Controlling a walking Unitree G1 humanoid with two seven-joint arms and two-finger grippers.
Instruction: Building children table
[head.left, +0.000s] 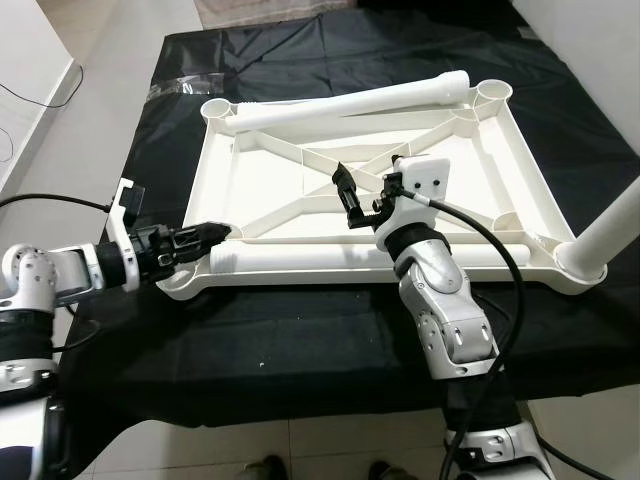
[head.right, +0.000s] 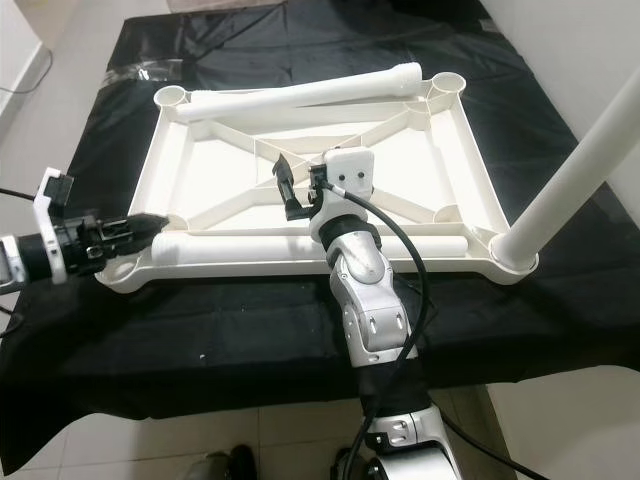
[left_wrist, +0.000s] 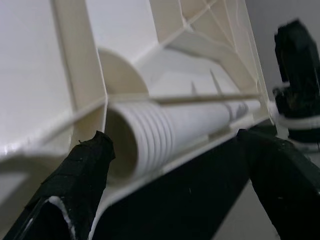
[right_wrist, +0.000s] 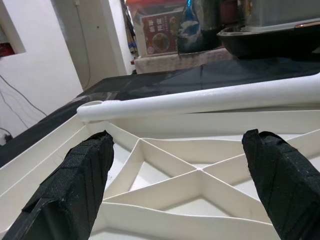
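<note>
On the black-draped work surface (head.left: 300, 330), the left gripper (head.left: 212, 234), fingers spread around the threaded end of the loose leg (head.left: 350, 259), may push it off-socket; the right gripper (head.left: 350, 196) hovers open above the tabletop frame (head.left: 500, 150).

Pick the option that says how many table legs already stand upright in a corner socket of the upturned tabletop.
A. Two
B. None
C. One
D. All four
C: only the leg at the near right corner stands upright in the tabletop; one loose leg lies along the far edge and another along the near edge.
</note>
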